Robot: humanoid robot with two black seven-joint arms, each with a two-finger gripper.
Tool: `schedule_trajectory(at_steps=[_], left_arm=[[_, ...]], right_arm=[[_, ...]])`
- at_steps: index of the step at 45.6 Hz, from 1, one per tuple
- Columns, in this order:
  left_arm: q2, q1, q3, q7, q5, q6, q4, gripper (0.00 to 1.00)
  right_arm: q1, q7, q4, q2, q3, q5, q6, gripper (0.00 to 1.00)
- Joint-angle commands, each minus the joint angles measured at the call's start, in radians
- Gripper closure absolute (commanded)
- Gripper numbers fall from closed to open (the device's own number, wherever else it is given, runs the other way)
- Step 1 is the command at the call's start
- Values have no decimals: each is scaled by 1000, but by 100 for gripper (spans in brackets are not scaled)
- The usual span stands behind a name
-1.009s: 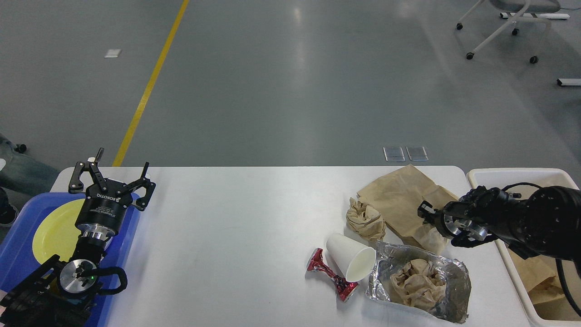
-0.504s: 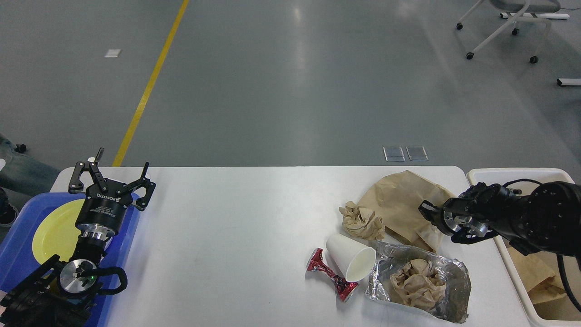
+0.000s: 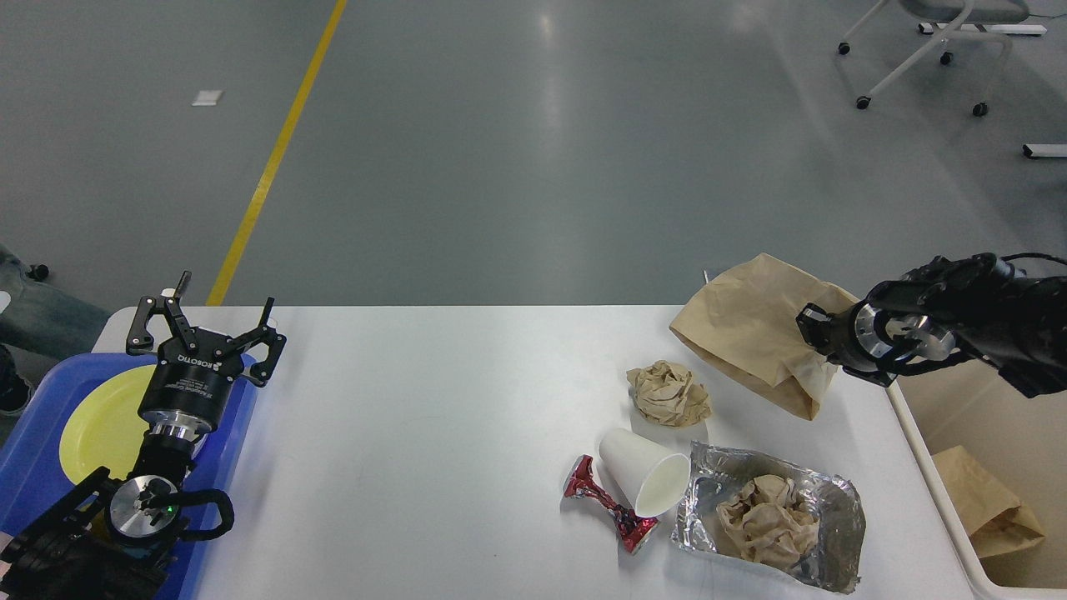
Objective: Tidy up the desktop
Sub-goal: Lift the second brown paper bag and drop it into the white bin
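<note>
- At the right end of the tabletop (image 3: 433,392), the right end effector (image 3: 813,333) has risen since the earlier frames and now pinches the right edge of a brown paper bag (image 3: 750,337), which hangs lifted off the surface where half a second ago it lay flat.
- Just left of and below that end effector, the loose crumpled paper ball (image 3: 668,394) now sits clear of the bag; before, the bag's edge touched it.
- Below the right end effector, the bin (image 3: 934,492) shows more of its inside than before, with a folded brown paper piece (image 3: 988,510) lying in it; the bin is cut off by the right and lower edges.
- The right end effector's fingers are dark and partly buried in the bag, so their tips are hard to make out.
- The left end effector (image 3: 218,310) is unchanged: fingers spread wide, holding nothing, above the blue tray (image 3: 33,417) with its yellow plate (image 3: 100,421), both partly hidden by the arm.
- The tabletop is white, matte, round-cornered, and runs from under the left end effector to beneath the right one.
- Well below and left of the right end effector lie a tipped white paper cup (image 3: 643,472), a red wrapper (image 3: 604,503) and a foil tray (image 3: 771,515) holding crumpled paper.
</note>
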Motion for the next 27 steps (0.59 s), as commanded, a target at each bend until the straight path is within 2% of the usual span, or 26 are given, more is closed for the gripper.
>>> schedule_trajectory(at_steps=[1,9,13,14,19,27], left_arm=[[0,0,0,0,0,0,1,4],[0,0,0,0,0,0,1,4],[0,0,0,0,0,0,0,4],[0,0,0,0,0,0,0,4],[0,0,0,0,0,0,0,4],[0,0,0,0,0,0,1,4]], right_arm=[[106,0,54,-52,-14,-4,119,100],[315,3,178,-84,-123,-59,306,100],[448,8,302,-81,-160,-140,367,100],[540,9,383,-83,-163,-218,392,100],[721,13,551,-67,-163,-341,439,100],[968,11,721,-6,-167,-354,488,100]])
